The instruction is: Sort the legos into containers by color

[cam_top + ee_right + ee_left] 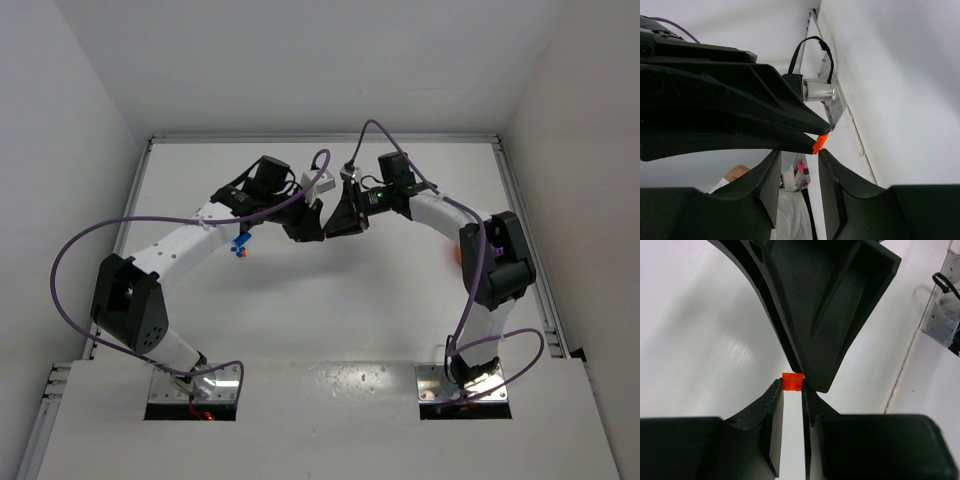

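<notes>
Item: one orange brick (792,381), small glossy plastic, pinched at the very fingertips of my left claw (792,390), over the white desk (700,340). My right claw (799,151) faces it tip to tip, matte black fingers parted, one fingertip just beside the brick. Left arm (170,250) and right arm (445,212) arch inward, meeting mid-desk.

Brick (792,381): bright orange, plain.
Left gripper (792,390): matte black.
Right gripper (799,156): black too.
Cable (372,123): purple.
Table (400,300): plain white.
Loose bricks (240,241): blue and orange.
</notes>
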Tool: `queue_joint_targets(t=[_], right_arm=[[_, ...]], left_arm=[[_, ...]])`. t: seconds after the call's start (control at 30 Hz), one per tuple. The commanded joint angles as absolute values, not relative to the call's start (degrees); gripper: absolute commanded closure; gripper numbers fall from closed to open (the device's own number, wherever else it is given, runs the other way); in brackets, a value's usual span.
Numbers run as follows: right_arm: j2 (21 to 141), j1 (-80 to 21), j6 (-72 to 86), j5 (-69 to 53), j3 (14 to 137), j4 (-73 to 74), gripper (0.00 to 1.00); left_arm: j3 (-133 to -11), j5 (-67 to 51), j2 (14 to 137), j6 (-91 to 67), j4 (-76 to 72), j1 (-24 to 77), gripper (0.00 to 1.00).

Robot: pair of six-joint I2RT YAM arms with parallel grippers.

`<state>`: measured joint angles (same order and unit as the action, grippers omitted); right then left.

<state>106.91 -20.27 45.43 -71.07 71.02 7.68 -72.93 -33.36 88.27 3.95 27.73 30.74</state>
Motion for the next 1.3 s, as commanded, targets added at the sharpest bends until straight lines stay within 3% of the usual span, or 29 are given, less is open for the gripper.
queue_joint_targets(t=[0.0, 0.83, 1.13, 1.27], right_arm=[[107.8, -19.6, 49.5, -73.0, 69.9, 1.3, 0.64], [108.8, -20.2, 56.7, -74.2, 67.1, -6.0, 0.71], [108.3, -21.3, 63.9, -74.7, 63.4, -13.8, 0.8], [108.3, -21.8, 65.1, -75.3, 62.8, -15.6, 0.89]], left_arm=[[-73.7, -36.1, 86.5, 3.3, 27.0, 30.5, 1.0], [-73.7, -36.7, 86.0, 2.3, 25.9, 30.5, 1.0], [-73.7, -34.5, 86.0, 1.1, 25.4, 30.5, 1.0], [-74.3, -32.6, 86.0, 0.1, 24.4, 30.5, 1.0]])
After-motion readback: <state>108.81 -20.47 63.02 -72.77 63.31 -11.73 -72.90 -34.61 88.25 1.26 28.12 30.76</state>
